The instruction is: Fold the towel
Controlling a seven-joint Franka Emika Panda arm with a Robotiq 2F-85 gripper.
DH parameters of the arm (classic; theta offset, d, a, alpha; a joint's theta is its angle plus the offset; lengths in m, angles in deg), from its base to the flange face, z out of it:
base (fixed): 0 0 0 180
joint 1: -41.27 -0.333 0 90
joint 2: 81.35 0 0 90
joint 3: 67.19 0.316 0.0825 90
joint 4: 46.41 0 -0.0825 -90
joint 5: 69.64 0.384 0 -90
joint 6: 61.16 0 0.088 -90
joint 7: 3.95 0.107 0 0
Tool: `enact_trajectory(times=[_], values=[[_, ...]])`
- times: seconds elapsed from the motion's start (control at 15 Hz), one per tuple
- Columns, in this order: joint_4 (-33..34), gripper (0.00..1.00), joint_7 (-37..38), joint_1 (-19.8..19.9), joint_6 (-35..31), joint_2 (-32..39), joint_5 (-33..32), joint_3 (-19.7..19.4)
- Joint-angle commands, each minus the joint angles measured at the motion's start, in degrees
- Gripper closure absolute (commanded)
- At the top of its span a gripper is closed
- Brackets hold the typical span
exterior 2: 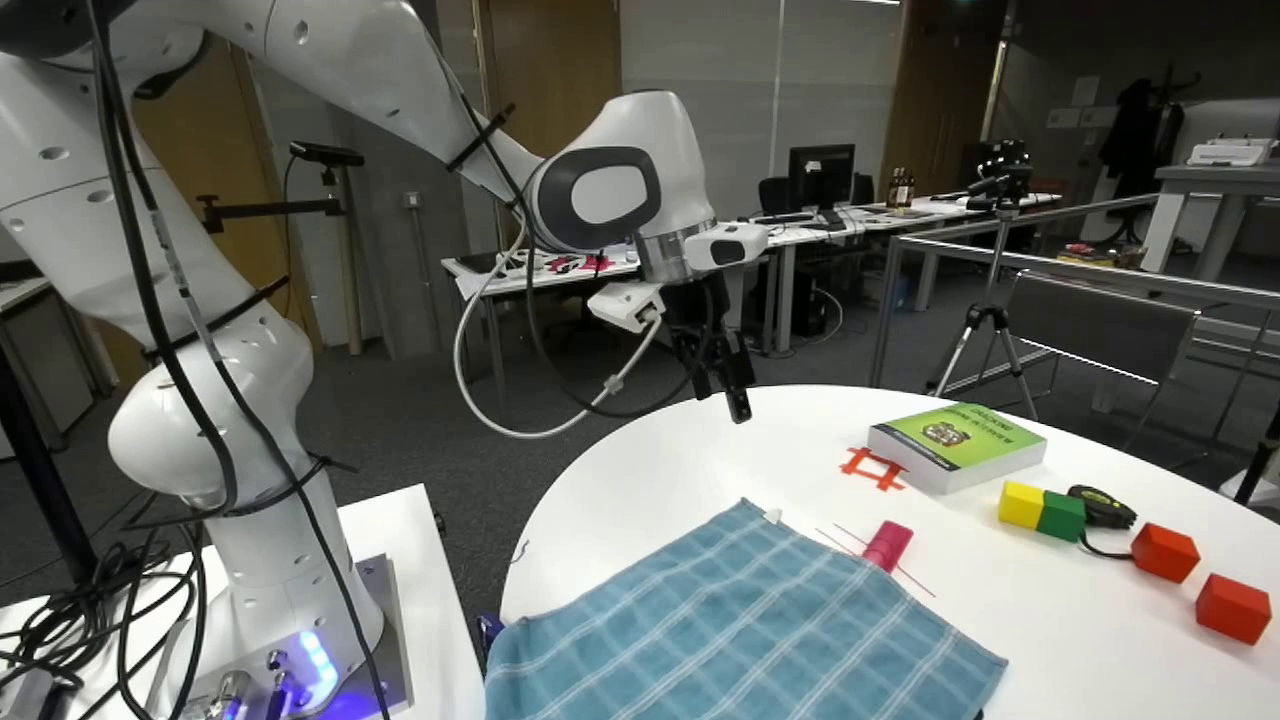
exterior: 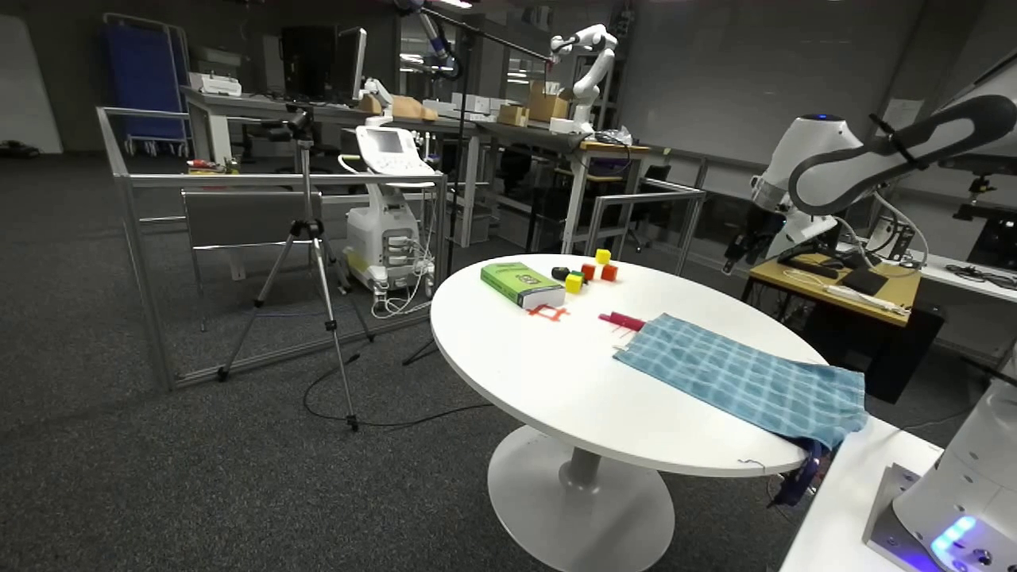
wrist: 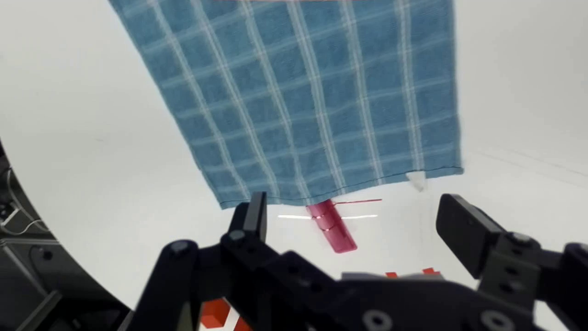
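The blue checked towel (exterior 2: pixel 740 625) lies spread on the white table (exterior: pixel 516 357), one end reaching over the edge near the robot's base (exterior: pixel 965 477). Its opposite end meets a pink object (wrist: pixel 334 232). The arm (exterior 2: pixel 380 85) rises from the base, reaches out and bends down at the wrist, so the jaws hang slanted downward in the air, apart from the towel and spread wide. Farther out sit a green book (exterior 2: pixel 955 440) and red blocks (exterior 2: pixel 1165 552).

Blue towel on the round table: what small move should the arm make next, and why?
I'd probably lower the open gripper toward the corner of the towel nearest the white tag, since the towel lies spread out, ungripped, and the gripper hangs clear of it, holding nothing.
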Motion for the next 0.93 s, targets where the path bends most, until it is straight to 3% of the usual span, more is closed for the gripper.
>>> enact_trajectory(times=[0.0,0.4,0.67,0.73,0.87], values=[[0.33,0.0,2.81,5.21,-7.0,5.88,-7.88,-1.5],[6.79,0.0,-2.4,5.74,5.02,16.79,0.38,-7.35],[13.44,0.0,-2.06,5.77,15.52,24.77,5.28,-8.69],[8.52,0.0,-1.73,5.3,10.71,20.67,3.57,-8.64],[9.45,0.0,-1.72,5.19,11.11,22.45,3.68,-8.71]])
